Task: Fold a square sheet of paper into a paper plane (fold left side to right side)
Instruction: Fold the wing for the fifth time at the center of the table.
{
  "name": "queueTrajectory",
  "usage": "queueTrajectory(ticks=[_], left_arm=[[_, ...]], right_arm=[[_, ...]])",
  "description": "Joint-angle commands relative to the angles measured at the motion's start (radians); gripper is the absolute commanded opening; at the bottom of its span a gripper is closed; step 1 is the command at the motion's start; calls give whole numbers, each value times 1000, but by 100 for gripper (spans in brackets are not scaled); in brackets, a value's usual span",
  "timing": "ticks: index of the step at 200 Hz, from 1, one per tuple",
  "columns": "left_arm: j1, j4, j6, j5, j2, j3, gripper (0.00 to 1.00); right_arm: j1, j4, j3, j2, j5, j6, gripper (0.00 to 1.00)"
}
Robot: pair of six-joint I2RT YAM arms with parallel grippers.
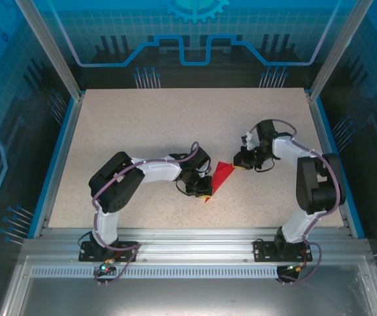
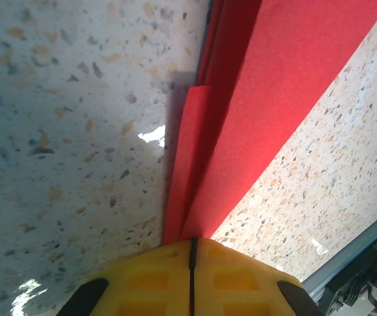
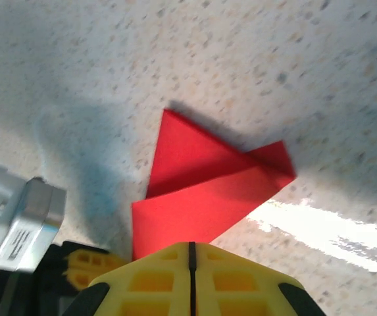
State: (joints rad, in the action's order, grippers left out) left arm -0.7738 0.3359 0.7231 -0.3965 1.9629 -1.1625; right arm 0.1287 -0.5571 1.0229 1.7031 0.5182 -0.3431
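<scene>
Mid-fold, I'd judge: the paper [image 1: 222, 175] lies mid-table [image 1: 142, 125] between the arms as a creased pointed shape, not a finished dart. Left gripper [image 2: 193, 240] has its jaws fully closed with the tips on the paper's narrow layered end, and right gripper [image 3: 191, 245] is likewise closed at the wider corner; can't tell if either pinches a layer or just presses down. Next probably needs one tip pinning the paper while the other carries the left flap over to the right, edges aligned, no sliding.
</scene>
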Motion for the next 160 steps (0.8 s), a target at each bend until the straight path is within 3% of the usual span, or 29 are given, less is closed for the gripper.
queueTrajectory(ticks=[1,30,64,160], left_arm=[[-3,146,-14,130,65,43,9],[-4,150,-17,130,65,41,9],[-4,150,-15,131,65,41,9],[-4,177,-24,146,73,30,9]], right_arm=[[72,99,-90,-33,90,-83,7],[179,202,-136,-52,45,-162,7],[217,231,-138,22,-18,-185,6],[158,307,-192,54,-182,-136,6]])
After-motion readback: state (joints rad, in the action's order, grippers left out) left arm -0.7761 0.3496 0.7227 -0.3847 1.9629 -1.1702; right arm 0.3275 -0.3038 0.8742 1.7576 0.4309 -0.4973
